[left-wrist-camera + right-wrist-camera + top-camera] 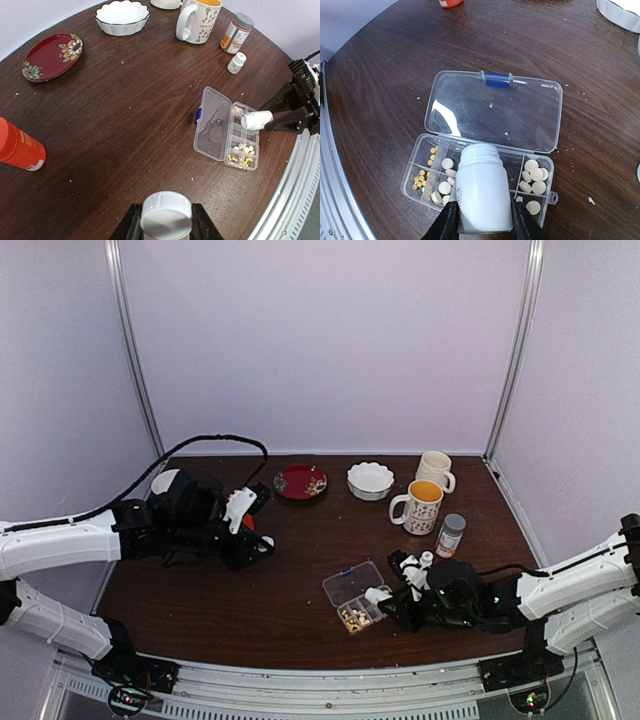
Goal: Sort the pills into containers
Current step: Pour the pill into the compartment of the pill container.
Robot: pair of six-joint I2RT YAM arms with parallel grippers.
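The clear organiser box (411,176) lies with its lid (495,107) flat open, and its compartments are the containers. White pills (536,174) fill the right compartments. More white ones (445,187) and tiny yellow pills (421,178) lie at the left. My right gripper (482,220) is shut on a white uncapped bottle (482,192), tipped mouth-forward over the middle compartments. In the top view this gripper (385,602) sits at the box's (355,592) right side. My left gripper (166,222) is shut on a white cap (166,214), held above bare table far left of the box (216,125).
An orange bottle (20,146) stands at the left. At the back stand a red plate (300,481), a white bowl (370,480) and two mugs (420,506). A grey-capped amber bottle (451,535) and a small white bottle (237,62) stand behind the box.
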